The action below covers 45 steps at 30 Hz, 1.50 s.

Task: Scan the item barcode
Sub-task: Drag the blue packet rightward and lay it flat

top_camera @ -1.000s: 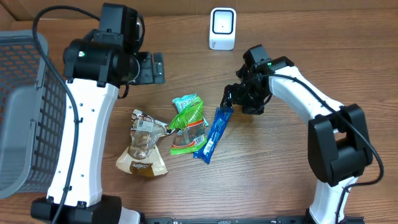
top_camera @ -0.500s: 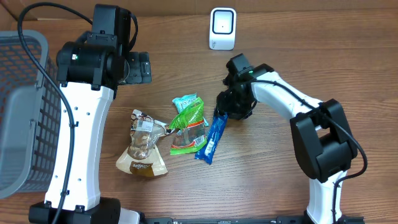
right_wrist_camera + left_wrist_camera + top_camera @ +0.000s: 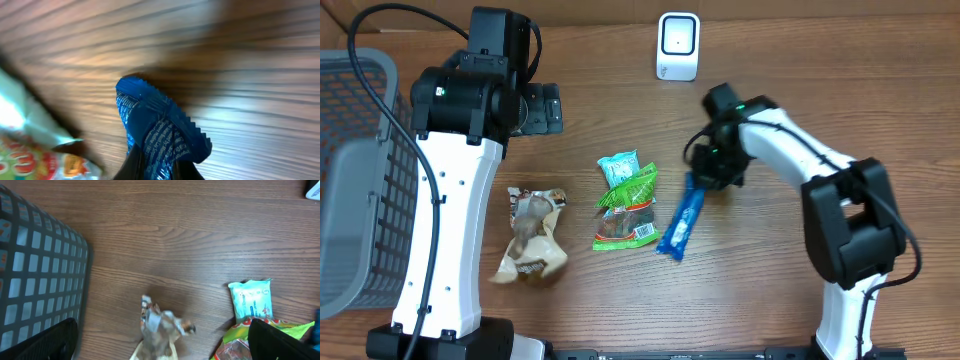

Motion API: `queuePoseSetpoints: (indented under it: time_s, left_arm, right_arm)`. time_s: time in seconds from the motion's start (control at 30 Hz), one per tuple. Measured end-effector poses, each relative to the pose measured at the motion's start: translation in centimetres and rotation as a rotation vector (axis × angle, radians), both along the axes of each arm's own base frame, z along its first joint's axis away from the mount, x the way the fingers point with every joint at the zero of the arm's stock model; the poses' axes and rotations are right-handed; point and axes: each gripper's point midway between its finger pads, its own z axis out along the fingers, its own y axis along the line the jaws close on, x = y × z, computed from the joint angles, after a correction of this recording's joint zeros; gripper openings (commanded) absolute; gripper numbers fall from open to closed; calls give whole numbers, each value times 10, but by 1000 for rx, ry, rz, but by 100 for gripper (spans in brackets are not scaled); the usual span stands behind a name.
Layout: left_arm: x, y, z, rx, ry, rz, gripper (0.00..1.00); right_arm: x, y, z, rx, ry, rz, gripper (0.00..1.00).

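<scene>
Four snack packets are lying on the wooden table [image 3: 740,300], plus one grey basket [image 3: 350,150] sitting at the far left edge. Next over, the left gripper [image 3: 548,110] is hovering with its jaws spread wide, holding nothing. Going across: one crumpled brown packet [image 3: 528,248], one teal packet [image 3: 618,168] touching one green-and-red packet [image 3: 628,208], then one blue wrapper [image 3: 682,222] lying just beside that. One white scanner [image 3: 678,46] is standing at the back edge, well apart from the wrapper. The right gripper [image 3: 703,180] is pinching the blue wrapper's top end, jaws pressed tight on it.
</scene>
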Motion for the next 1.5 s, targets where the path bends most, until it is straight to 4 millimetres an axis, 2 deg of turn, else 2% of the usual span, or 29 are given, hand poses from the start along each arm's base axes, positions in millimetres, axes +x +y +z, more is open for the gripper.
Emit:
queuePoseSetpoints:
  time_s: [0.1,0.23,0.3,0.4,0.53,0.67,0.83,0.9,1.07,1.13,1.33,1.4,1.5]
  left_arm:
    - [0,0,0,0,0,0,100]
    - [0,0,0,0,0,0,100]
    - [0,0,0,0,0,0,100]
    - [0,0,0,0,0,0,100]
    - [0,0,0,1,0,0,100]
    - [0,0,0,0,0,0,100]
    - [0,0,0,0,0,0,100]
    - [0,0,0,0,0,0,99]
    - [0,0,0,0,0,0,100]
    - [0,0,0,0,0,0,100]
    - [0,0,0,1,0,0,100]
    - [0,0,0,1,0,0,100]
    - [0,0,0,0,0,0,100]
  right_arm:
    - [8,-33,1,-8,33,-97,27]
    - [16,-74,0,-5,58,-188,77]
    - [18,-86,0,12,54,-178,85]
    - [18,-101,2,41,34,-120,87]
    - [21,-113,3,71,-7,-46,82]
    - [6,-116,7,112,31,15,70]
    - [-16,-105,12,131,102,84,68]
    - [-15,-98,12,132,89,116,66]
    - [-10,-89,12,113,56,164,70]
    - [-2,-90,20,115,35,161,72]
    - [59,-89,64,143,-184,152,76]
    - [70,-85,68,149,-236,159,76]
    - [76,-73,63,150,-271,173,76]
